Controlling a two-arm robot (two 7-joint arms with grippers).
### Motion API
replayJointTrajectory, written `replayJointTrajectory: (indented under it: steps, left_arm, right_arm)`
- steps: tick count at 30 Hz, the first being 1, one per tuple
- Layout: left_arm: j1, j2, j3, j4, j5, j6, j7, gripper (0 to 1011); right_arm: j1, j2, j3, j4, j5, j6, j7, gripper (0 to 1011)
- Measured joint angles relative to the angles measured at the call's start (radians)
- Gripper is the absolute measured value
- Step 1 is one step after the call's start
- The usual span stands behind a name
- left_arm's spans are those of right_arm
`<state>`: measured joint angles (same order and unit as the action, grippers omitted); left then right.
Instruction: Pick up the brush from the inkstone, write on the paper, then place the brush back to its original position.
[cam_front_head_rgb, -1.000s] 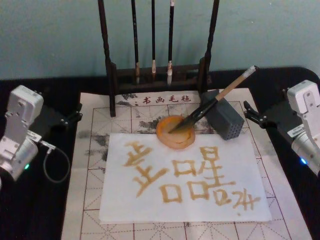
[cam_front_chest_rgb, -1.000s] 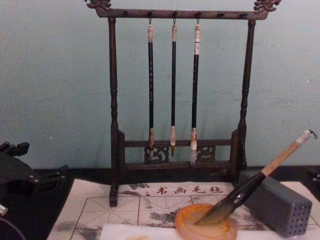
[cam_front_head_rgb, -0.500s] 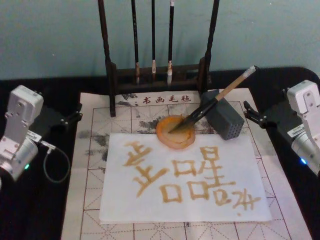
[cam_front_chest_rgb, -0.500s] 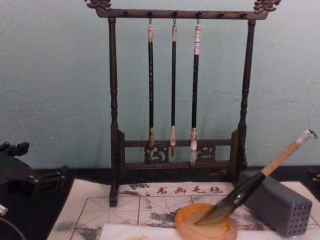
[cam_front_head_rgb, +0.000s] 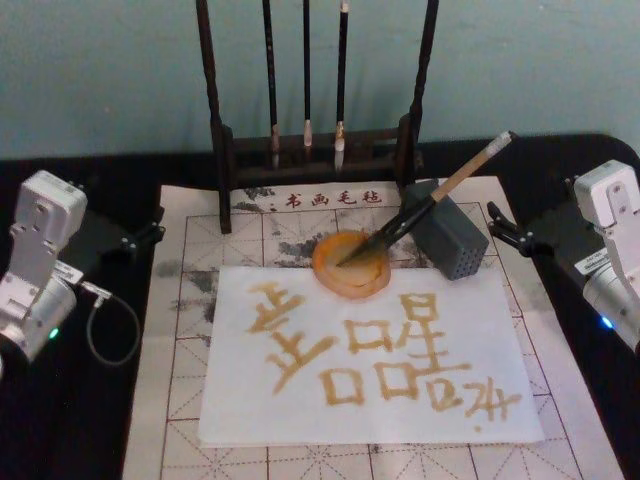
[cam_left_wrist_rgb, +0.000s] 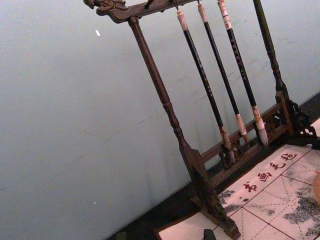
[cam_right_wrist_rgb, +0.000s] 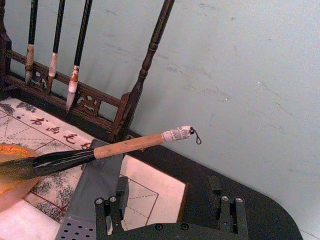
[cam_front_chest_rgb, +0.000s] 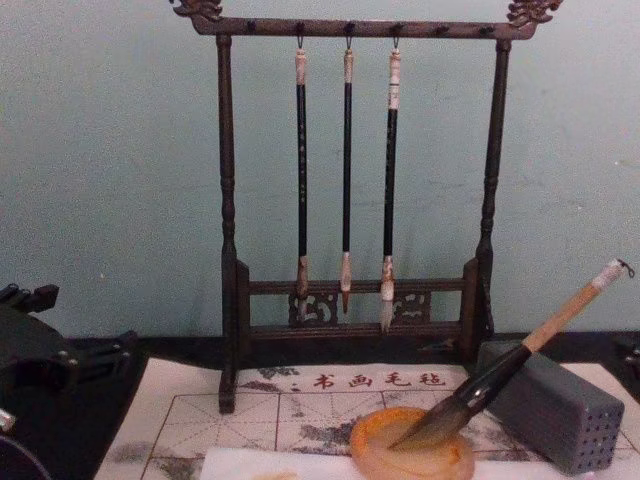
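The brush (cam_front_head_rgb: 425, 205) lies with its dark bristles in the amber inkstone (cam_front_head_rgb: 326, 268) and its handle propped on the grey perforated block (cam_front_head_rgb: 455, 245). Its long axis slants up from the dish, away from the robot and to the right, so the whitish end cap with its loop points toward the right arm's side.

The right gripper (cam_front_head_rgb: 500, 225) waits just beyond the block, near the handle's raised end. In the right wrist view its fingers (cam_right_wrist_rgb: 120, 192) stand wide apart with nothing between them. The left gripper (cam_front_head_rgb: 150, 228) is parked at the mat's far left edge, well apart from the brush, and it is open. Any grasp would therefore fall to the right arm, reaching left across the block to the bamboo section.

The paper (cam_front_head_rgb: 300, 400) lies on the red-gridded mat (cam_front_head_rgb: 190, 250), touching the inkstone's near rim. It already carries amber characters, so the writing seems done and the brush returned.

By count there are one large brush, one inkstone, one sheet, one block and one wooden rack (cam_front_head_rgb: 215, 130). Three slim brushes (cam_front_chest_rgb: 346, 170) hang from the rack (untouched by either arm).
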<state>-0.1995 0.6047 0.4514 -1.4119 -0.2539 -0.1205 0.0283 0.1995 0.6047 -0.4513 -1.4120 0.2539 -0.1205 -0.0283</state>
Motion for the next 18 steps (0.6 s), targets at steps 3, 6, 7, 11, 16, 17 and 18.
replayJointTrajectory:
  steps: [3,6,7,11,16,17,18]
  left_arm:
    - [0.000,0.000,0.000,0.000,0.000,0.000,0.000,1001]
    - [0.000,0.000,0.000,0.000,0.000,0.000,0.000,1001]
    - [0.000,0.000,0.000,0.000,0.000,0.000,0.000,1001]
    - [0.000,0.000,0.000,0.000,0.000,0.000,0.000,1001]
    - [0.000,0.000,0.000,0.000,0.000,0.000,0.000,1001]
    - [0.000,0.000,0.000,0.000,0.000,0.000,0.000,1001]
    - [0.000,0.000,0.000,0.000,0.000,0.000,0.000,1001]
  right_arm:
    - [0.000,0.000,0.000,0.000,0.000,0.000,0.000,1002]
    - [0.000,0.000,0.000,0.000,0.000,0.000,0.000,1002]
    - [0.000,0.000,0.000,0.000,0.000,0.000,0.000,1002]
    - [0.000,0.000,0.000,0.000,0.000,0.000,0.000,1002]
    - [0.000,0.000,0.000,0.000,0.000,0.000,0.000,1002]
    - [0.000,0.000,0.000,0.000,0.000,0.000,0.000,1002]
    - [0.000,0.000,0.000,0.000,0.000,0.000,0.000,1002]
